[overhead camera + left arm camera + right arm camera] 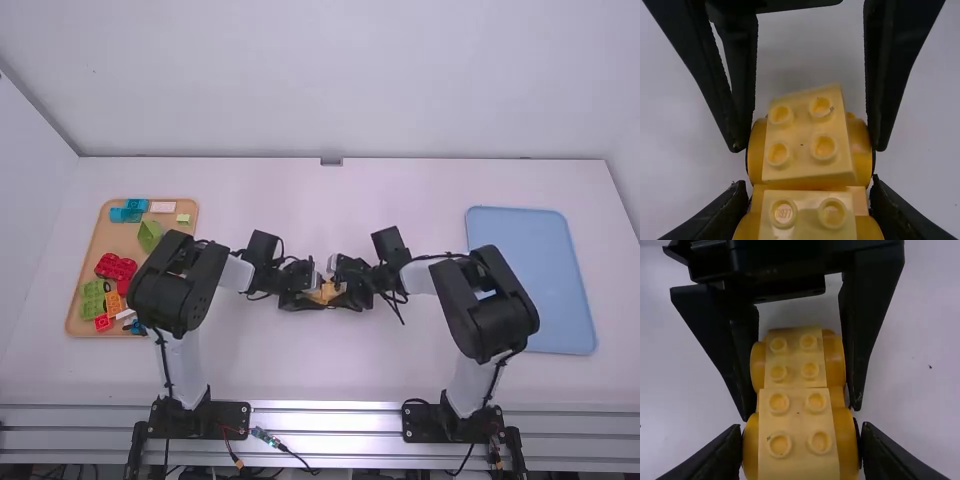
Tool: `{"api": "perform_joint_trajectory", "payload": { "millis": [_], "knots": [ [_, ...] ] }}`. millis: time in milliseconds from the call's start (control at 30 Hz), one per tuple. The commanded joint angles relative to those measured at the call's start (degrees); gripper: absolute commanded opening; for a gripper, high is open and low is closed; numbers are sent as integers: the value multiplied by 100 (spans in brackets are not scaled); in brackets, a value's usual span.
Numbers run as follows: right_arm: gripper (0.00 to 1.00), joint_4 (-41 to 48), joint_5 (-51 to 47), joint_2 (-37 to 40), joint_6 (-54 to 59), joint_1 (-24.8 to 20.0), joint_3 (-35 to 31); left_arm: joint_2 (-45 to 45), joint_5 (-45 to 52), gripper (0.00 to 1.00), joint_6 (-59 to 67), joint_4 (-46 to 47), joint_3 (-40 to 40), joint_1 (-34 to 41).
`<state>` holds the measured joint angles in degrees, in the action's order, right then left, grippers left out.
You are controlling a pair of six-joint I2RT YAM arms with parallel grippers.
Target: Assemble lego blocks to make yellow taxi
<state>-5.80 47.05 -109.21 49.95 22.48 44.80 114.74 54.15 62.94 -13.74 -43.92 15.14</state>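
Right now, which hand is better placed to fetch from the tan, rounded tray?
Left hand, probably. Like the right hand, it grips the yellow studded blocks, but the tray lies on its side; the right has farther to reach.

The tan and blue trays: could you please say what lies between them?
In the high view, the left arm, the right arm and, where they meet, yellow blocks.
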Motion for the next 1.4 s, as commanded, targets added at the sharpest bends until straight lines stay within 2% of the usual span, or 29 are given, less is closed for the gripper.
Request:
{"api": "perform_joint_trajectory", "payload": {
  "millis": [0, 167, 767, 800, 900, 1133, 1267, 1367],
  "knots": [
    [59, -9, 426, -50, 2, 26, 203, 61, -260, 37, -59, 107, 37, 31],
    [53, 33, 662, -52, 114, -48, 243, 61, -260, 37, -57, 105, 37, 31],
    [58, 72, 413, -52, -44, -37, 243, 61, -262, 38, -57, 105, 37, 31],
    [58, 68, 413, -52, -44, -37, 243, 61, -262, 38, -59, 105, 37, 31],
    [69, 35, 413, -50, -44, -37, 245, 61, -260, 40, -59, 105, 37, 31],
    [71, 90, 188, 98, -260, -162, 243, 61, -262, 41, -55, 107, 37, 31],
    [70, 844, -76, 560, -31, -345, 240, 61, -262, 41, -57, 98, 37, 31],
    [78, 1311, -236, 841, 155, -411, 229, 61, -260, 41, -57, 101, 37, 31]
  ]
}}
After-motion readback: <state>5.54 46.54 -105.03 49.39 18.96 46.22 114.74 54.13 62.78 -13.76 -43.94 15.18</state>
